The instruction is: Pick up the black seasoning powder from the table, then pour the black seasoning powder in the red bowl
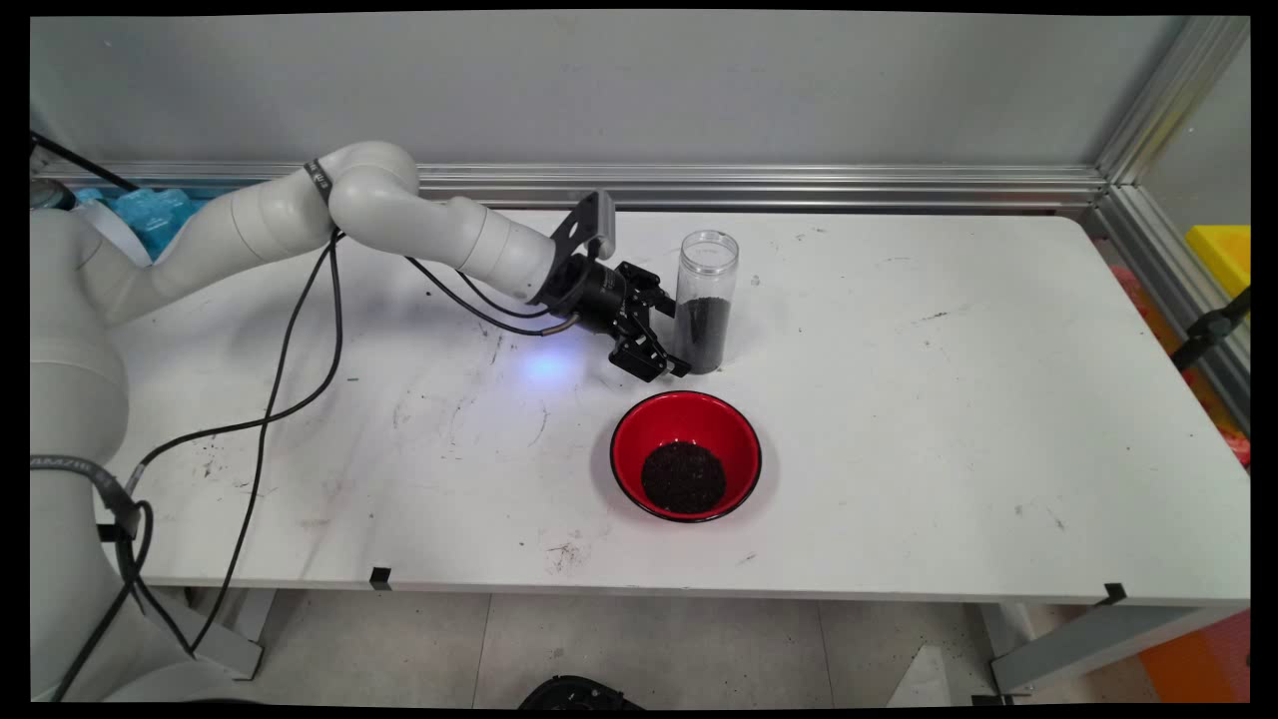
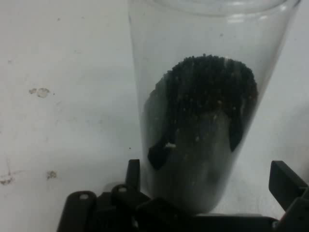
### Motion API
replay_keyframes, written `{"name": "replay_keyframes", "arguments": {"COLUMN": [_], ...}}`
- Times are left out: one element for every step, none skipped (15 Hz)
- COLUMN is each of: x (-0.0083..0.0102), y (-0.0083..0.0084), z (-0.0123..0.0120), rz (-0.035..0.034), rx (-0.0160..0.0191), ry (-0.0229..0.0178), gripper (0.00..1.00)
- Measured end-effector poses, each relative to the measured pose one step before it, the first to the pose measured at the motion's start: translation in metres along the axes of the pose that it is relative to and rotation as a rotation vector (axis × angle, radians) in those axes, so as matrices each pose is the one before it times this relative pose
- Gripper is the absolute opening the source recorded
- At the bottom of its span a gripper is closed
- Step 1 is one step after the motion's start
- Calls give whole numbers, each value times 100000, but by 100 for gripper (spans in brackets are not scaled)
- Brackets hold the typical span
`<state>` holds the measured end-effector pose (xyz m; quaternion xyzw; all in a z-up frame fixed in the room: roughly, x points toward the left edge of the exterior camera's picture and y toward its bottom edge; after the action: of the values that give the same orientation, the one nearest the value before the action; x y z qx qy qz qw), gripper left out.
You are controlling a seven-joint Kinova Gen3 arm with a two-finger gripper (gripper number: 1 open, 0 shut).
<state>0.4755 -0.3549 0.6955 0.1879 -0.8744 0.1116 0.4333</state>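
Your gripper (image 1: 671,352) brackets the upright jar (image 1: 706,302), fingers spread, not clamped; a nudge could topple it, spilling dark granules (image 2: 207,96).

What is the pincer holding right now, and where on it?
Nothing yet: the pincer is open, its fingers straddling the lower part of the clear tube of dark granules.

White rounded arm (image 1: 300,215), black gripper (image 1: 661,345), black cables (image 1: 270,399)

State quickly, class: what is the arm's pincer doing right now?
Pincer: open, its fingers either side of the upright clear plastic tube half full of dark granules, not clamped.
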Motion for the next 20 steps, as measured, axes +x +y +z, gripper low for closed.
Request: {"name": "replay_keyframes", "arguments": {"x": [-25,-11,-18,-21,-31,-22,-17,-23,-22,-20,-16,-29,-27,-33,-23,-36,-30,-19,13,33], "y": [-41,-30,-54,-63,-71,-62,-71,-74,-76,-54,-30,-43,-18,-7,4,6,20,15,-6,-18], "z": [186,111,180,177,162,129,140,132,107,90,65,90,68,79,69,38,51,58,66,-16], "rz": [-58,-25,-17,-45,-49,-62,-94,-73,-61,-36,-27,-43,-47,-78,-103,-103,-87,-75,-75,-135], "rx": [-78,-15,-28,14,103,80,99,102,141,58,-11,-26,-75,-178,-209,-149,-181,-179,-160,50], "ry": [152,142,121,145,116,69,104,55,80,30,4,14,-10,-16,11,-18,-42,-48,-21,48], "gripper": [100,100,100,100,100,100,100,100,100,100,100,100,100,0,0,0,0,0,0,0]}}
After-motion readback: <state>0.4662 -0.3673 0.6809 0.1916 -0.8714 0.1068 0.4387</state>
